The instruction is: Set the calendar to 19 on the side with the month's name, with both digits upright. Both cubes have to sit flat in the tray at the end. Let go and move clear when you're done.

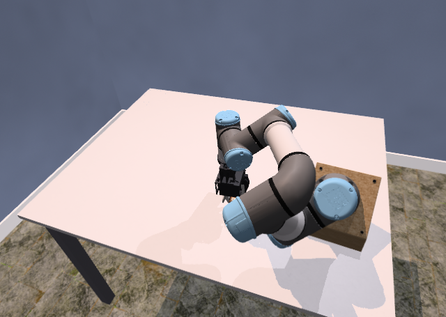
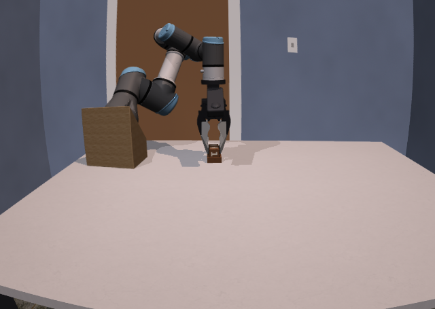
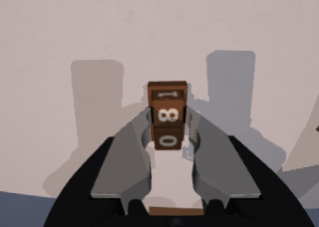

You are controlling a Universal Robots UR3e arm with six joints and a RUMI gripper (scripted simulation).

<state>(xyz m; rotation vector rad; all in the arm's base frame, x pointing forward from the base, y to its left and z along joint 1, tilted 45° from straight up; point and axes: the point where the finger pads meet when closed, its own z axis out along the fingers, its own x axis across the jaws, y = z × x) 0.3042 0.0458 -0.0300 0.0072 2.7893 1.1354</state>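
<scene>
1. Between the gripper's [image 1: 227, 200] [image 2: 213, 153] [image 3: 167, 113] tips, one block [image 3: 167, 114] is held tight.
2. That block is over the brown tray [image 2: 214, 159] [image 3: 167, 84] and shows an 8 and a 0, both sideways in the wrist view.
3. Just beside it, at one end of the tray, a number 1 [image 2: 214, 153] [image 3: 167, 95] shows, also sideways.
4. The tray is on the table [image 1: 162, 155] [image 2: 224, 228] [image 3: 264, 23].

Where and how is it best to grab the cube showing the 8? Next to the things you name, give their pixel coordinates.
Probably by the two opposite flat faces flanking the 8, coming from above, as the pincer [image 1: 229, 200] [image 2: 213, 147] [image 3: 167, 107] does. The cube showing 8 [image 2: 213, 145] [image 3: 167, 113] has its neighbour, the cube showing 1 [image 2: 213, 153] [image 3: 167, 95], at one end.
</scene>
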